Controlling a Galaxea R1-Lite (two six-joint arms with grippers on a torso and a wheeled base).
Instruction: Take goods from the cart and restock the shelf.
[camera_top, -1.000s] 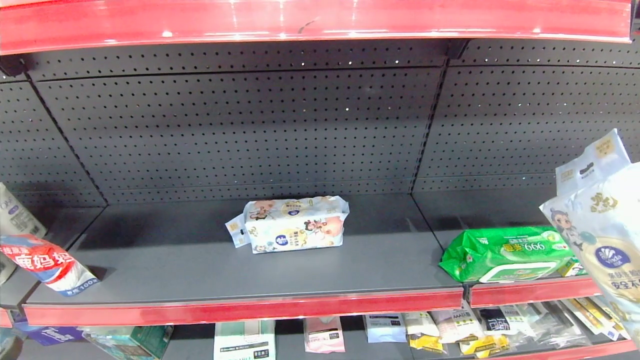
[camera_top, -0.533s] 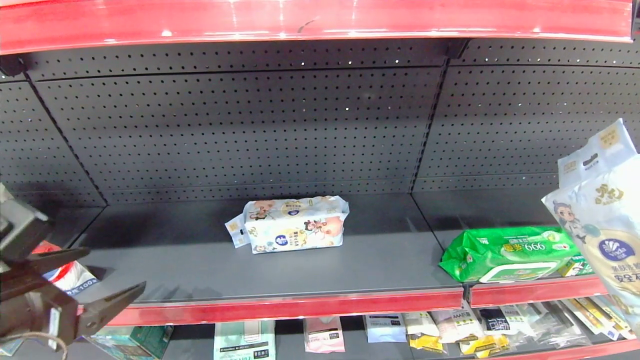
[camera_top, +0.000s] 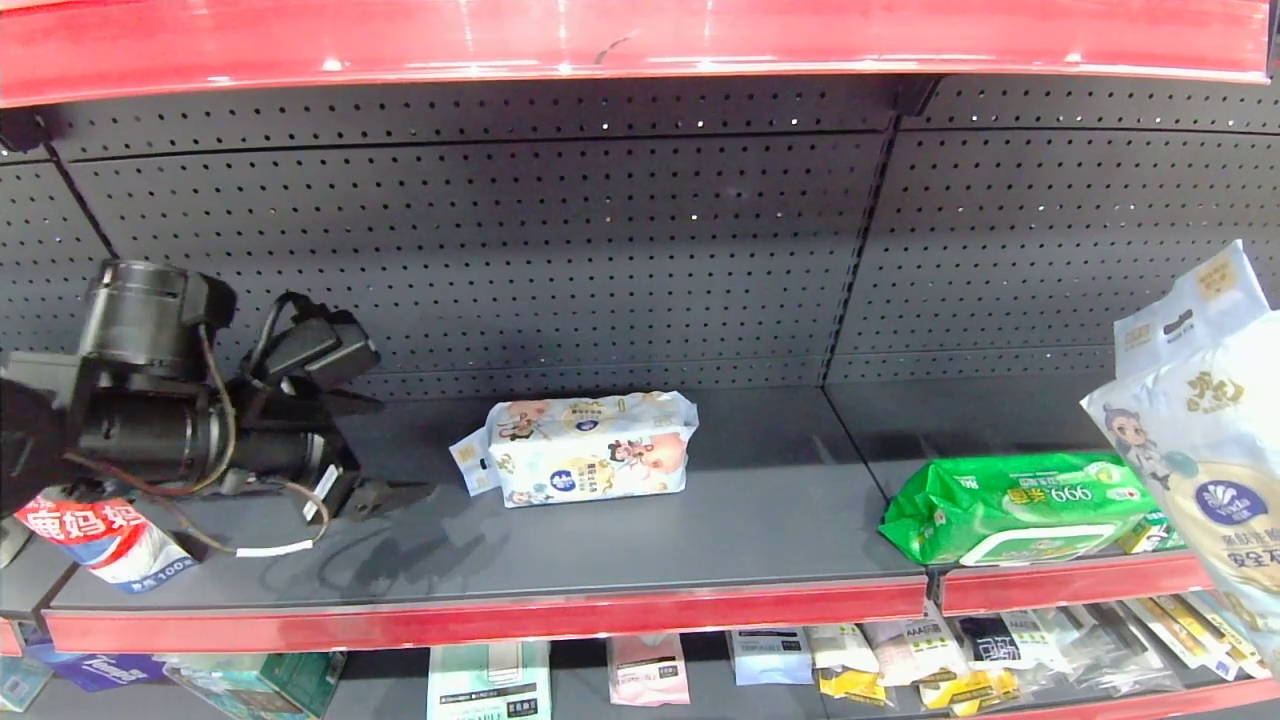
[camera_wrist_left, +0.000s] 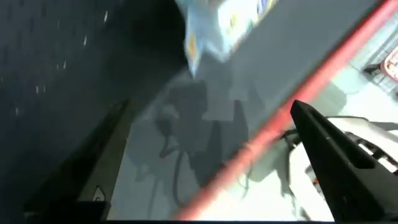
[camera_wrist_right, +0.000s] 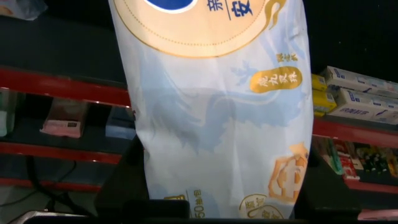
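A: Where are we in the restocking?

B: We judge that we are at the placing step. Our right gripper (camera_wrist_right: 224, 186) is clamped on a tall white pack (camera_top: 1215, 470), with a finger on each side of its lower part. The pack hangs at the right of the scene, near us and in front of the shelf (camera_top: 600, 560), not yet on it.

A: And our other arm?

B: Our left gripper (camera_top: 400, 448) hovers over the left part of the shelf board, jaws spread wide and holding nothing. It points right, towards a patterned pack (camera_top: 590, 448) lying flat mid-shelf, near it but apart.

A: What does the next move call for?

B: As we judge it, we move the left gripper right to the patterned pack's left end, while the white pack stays where it is. There is room between the patterned pack and a green pack (camera_top: 1015, 505) lying on the right section. The soft white bag may sag or tip, so we would later set it low before letting go.

A: Any writing?

B: Every pack carries print. The white pack shows a cartoon figure and a round blue badge. The green pack has large digits and a white flip lid. A red-and-white pack (camera_top: 100, 535) at the left end bears bold characters. We leave the wording unread.
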